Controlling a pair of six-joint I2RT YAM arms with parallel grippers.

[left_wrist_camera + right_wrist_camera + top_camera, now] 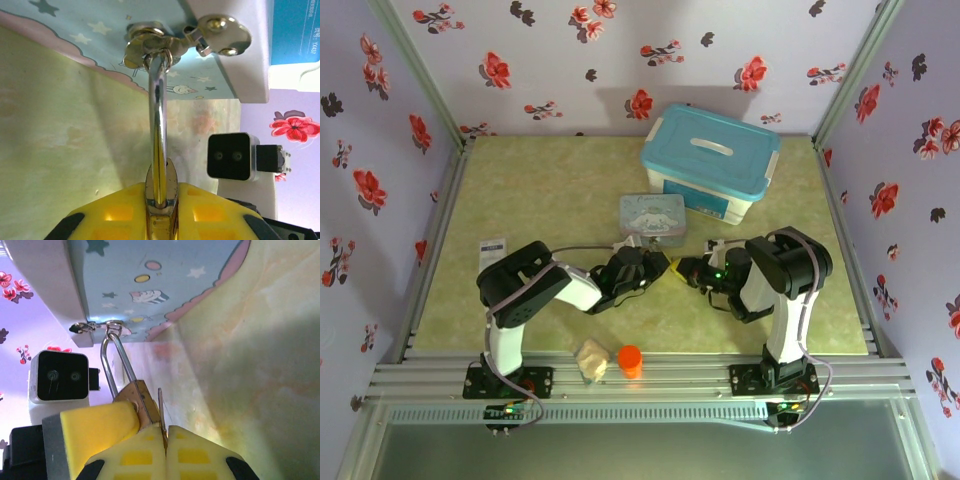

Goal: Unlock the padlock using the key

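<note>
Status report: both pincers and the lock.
Left pincer shut on small brass padlock, shackle through pale blue tin's hasp. Right pincer shut on thin grey key beside it.

padlock [159, 150]: body sunk between the pads of the left gripper [161, 200] and cut by the lower edge; keyhole hidden.
key [160, 407]: a thin sliver only, its bow buried between the pressed-together pads of the right gripper [165, 437]; whether its tip sits in the keyhole cannot be told.
both grippers: fingers cut by the lower edge in the wrist views.
top view: padlock and key too small to make out where the grippers meet.
tin [165, 285]: cut by the upper edge.
bin [295, 30]: corner only; most label print too small to read.
</note>
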